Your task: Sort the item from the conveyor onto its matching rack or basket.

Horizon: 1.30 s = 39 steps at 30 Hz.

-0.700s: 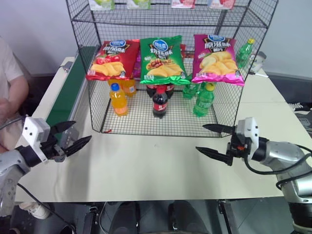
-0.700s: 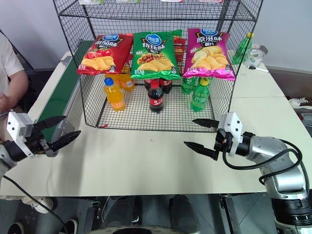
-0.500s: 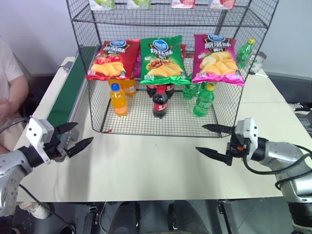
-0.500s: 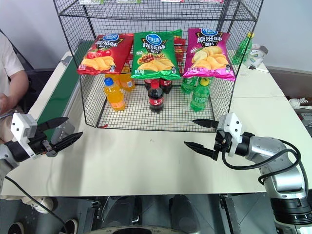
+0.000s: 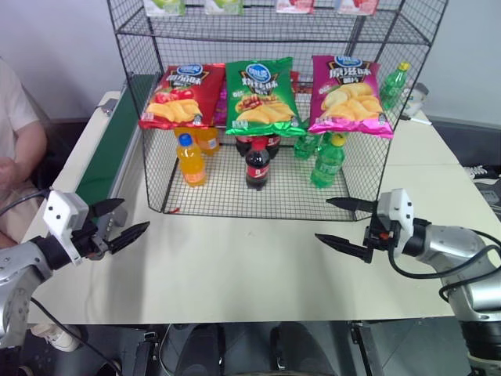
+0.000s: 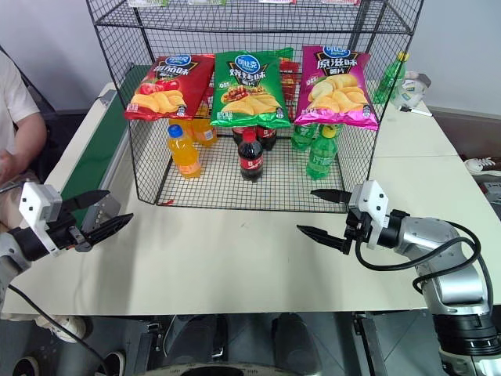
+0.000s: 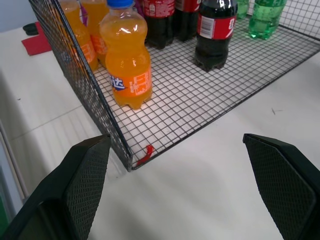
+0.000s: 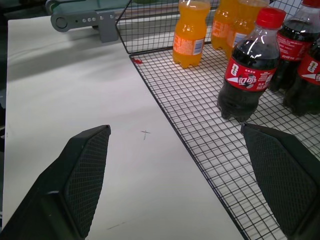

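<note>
The green chip bag (image 5: 261, 94) lies on the middle tier of the black wire rack (image 5: 258, 35), between a red bag (image 5: 182, 94) and a magenta bag (image 5: 348, 94). The conveyor (image 5: 106, 153), a dark green belt with grey metal rails, runs along the table's left side with nothing on the stretch I see. My left gripper (image 5: 135, 213) hovers open and empty over the table's front left, just off the rack's near corner. My right gripper (image 5: 322, 218) is open and empty at the front right, pointing toward the rack's bottom tier.
Orange soda bottles (image 5: 190, 160), cola bottles (image 5: 257, 164) and green bottles (image 5: 327, 160) stand on the rack's bottom tier. A person's arm (image 5: 16, 149) is at the far left beside the conveyor. The conveyor's grey metal end (image 8: 80, 20) sits near the rack's left corner.
</note>
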Available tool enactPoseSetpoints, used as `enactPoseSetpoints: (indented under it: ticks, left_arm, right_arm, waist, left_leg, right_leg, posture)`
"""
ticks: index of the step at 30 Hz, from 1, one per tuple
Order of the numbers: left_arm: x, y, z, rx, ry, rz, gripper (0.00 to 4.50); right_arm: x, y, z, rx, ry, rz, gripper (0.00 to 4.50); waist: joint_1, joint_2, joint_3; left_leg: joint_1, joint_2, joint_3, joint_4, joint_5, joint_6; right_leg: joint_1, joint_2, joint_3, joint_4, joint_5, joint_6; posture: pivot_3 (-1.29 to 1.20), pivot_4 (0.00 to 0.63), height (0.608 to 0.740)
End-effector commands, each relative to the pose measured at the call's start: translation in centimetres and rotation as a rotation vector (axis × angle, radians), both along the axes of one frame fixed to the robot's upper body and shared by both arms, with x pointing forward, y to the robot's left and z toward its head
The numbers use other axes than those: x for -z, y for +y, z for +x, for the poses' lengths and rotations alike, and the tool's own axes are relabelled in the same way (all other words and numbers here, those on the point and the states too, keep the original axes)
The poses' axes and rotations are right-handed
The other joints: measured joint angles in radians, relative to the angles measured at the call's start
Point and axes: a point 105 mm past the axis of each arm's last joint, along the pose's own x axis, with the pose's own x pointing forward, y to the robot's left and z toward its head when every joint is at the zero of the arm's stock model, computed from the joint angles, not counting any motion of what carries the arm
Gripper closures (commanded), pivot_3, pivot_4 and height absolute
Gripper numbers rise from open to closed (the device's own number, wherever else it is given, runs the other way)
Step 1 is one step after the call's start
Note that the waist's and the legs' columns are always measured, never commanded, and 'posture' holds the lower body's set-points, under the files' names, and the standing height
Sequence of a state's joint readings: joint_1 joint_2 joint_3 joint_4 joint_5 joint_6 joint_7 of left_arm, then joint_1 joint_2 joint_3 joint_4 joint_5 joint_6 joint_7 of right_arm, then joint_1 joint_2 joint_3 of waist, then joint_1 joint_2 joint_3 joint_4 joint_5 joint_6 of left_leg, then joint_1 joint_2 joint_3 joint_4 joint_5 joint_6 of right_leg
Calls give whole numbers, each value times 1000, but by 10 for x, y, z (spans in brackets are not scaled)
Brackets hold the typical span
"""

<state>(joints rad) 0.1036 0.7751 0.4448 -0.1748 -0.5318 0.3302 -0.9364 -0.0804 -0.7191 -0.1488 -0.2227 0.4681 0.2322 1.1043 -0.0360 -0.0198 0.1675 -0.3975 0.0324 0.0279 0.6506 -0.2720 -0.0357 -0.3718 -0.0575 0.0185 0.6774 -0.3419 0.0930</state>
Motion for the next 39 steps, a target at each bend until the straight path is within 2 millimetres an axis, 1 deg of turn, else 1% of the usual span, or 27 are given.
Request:
enactPoseSetpoints:
  ticks: [1,5,8,19,27,32,39]
  left_arm:
    - [-9,2,1,0,-42,27,0]
    - [-8,1,1,-4,-50,37,0]
    - [-9,4,3,-21,-64,44,0]
    - [-6,3,3,-20,-68,55,0]
    - [-13,0,12,-7,-90,51,0]
    - [-8,1,15,-3,-91,57,0]
    - [-8,-1,22,24,-90,59,0]
  right_arm:
    - [-4,-1,0,-5,-34,-20,148]
    - [-2,-2,0,-5,-35,-22,148]
    - [0,-2,1,-13,-36,-31,148]
    - [0,-1,8,-23,-45,-24,148]
    - [-6,-4,16,-13,-79,-33,148]
    - [-3,-9,18,0,-96,-57,148]
    - [-5,-9,13,4,-101,-50,148]
  waist:
    - [0,0,0]
    - [0,0,0]
    - [0,0,0]
    - [0,0,0]
    - [0,0,0]
    - [-2,0,0]
    - [1,0,0]
  left_leg:
    - [0,0,0,0,0,0]
    - [0,0,0,0,0,0]
    - [0,0,0,0,0,0]
    - [0,0,0,0,0,0]
    - [1,0,0,0,0,0]
    - [1,0,0,0,0,0]
    - [1,0,0,0,0,0]
  right_leg:
    - [0,0,0,0,0,0]
    - [0,0,0,0,0,0]
    - [0,0,0,0,0,0]
    - [0,0,0,0,0,0]
    - [1,0,0,0,0,0]
    - [0,0,0,0,0,0]
    - [0,0,0,0,0,0]
  posture:
    - [0,150,739]
    - [0,150,739]
    - [0,150,739]
    - [0,150,739]
    - [0,150,739]
    - [0,150,739]
    - [0,150,739]
